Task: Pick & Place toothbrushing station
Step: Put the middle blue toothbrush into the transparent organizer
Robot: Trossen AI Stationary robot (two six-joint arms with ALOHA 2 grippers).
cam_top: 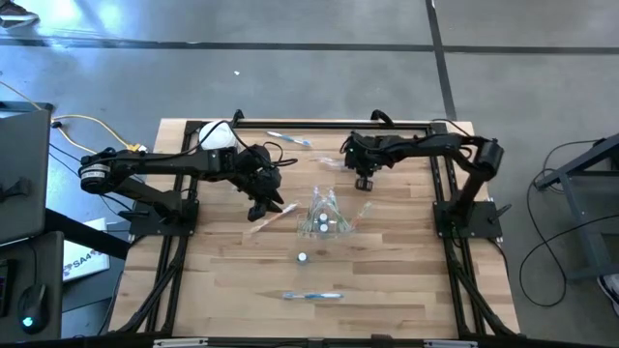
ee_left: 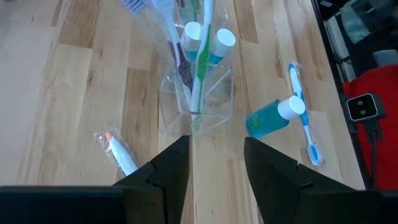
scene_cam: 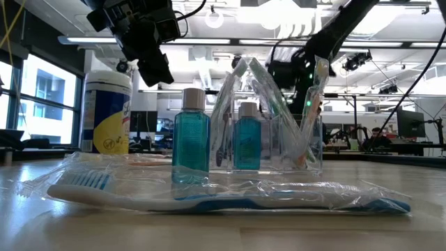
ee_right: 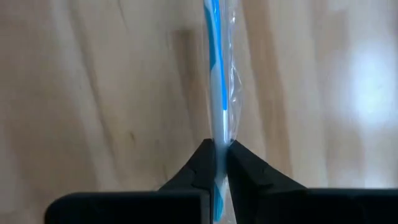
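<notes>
Wooden plank counter (cam_top: 387, 280) holds a clear plastic cup (cam_top: 323, 222) stuffed with wrapped toothbrushes at mid-counter, nearer the left gripper (ee_left: 216, 163), whose jaws hang part open to the left of it. Right gripper (ee_right: 221, 152), toward the far edge, has jaws pinched narrow on a blue-and-white wrapped toothbrush (ee_right: 216, 74), long axis running straight out ahead of the jaws.

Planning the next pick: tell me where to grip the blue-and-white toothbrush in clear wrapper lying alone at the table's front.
Grip the wrapped blue-and-white toothbrush at mid-handle, probably from straight above, closing across its narrow width. It lies flat on the wooden table, long and thin, with bare wood either side.
</notes>
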